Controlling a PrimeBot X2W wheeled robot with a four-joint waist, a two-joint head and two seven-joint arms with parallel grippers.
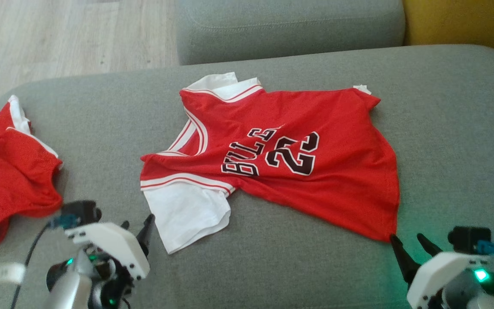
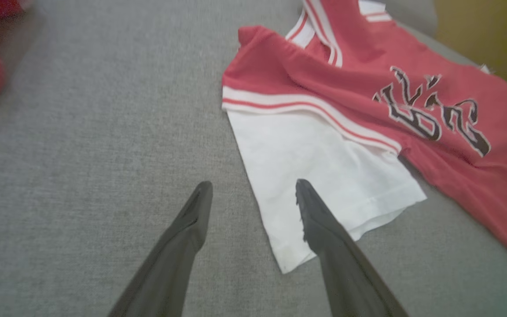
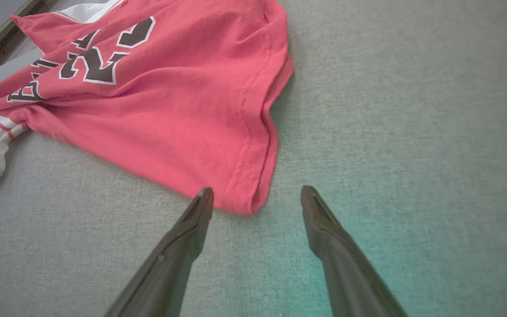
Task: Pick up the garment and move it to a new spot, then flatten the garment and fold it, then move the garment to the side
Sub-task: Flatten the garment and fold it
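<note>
Red jersey [image 1: 298, 171] with black lettering lies spread, though creased, mid-way across the grey sofa seat [image 1: 444, 128].

**Head view.** The jersey's neck points to the robot's left and its hem to the right. The left tool [image 1: 137, 222] sits just beside the near white sleeve [image 1: 187, 214], and the right tool [image 1: 405, 237] sits just beside the near hem corner [image 1: 380, 234]. Both are empty. A second red garment [image 1: 11, 171] lies at the far left of the seat, close to the left forearm.
- Risk: a wide sweep of the left arm could catch or drag that second garment.
- Risk: the far sleeve is bunched at the collar, so a lift from the near edge alone would likely carry that crease into the fold.

**Left wrist view.** The left tool [image 2: 253, 185] has its fingers spread wide. One tip is over the bare seat and the other is over the white sleeve [image 2: 315, 145].
- Risk: closing here may pinch only the sleeve's upper layer or its thin edge. The red body would then trail, twist, or slip free.
- Risk: pressing down hard could also pinch the seat cover.

**Right wrist view.** The right tool [image 3: 257, 191] is likewise wide and holds nothing. It straddles the rolled hem corner [image 3: 244, 193], with one tip short of the cloth.
- Risk: the corner is curled under, so a shallow bite could take one ply or miss altogether.
- Risk: uneven grips between the two sides would, in my judgement, skew the jersey when it is lifted and leave it more wrinkled at the new spot.
</note>
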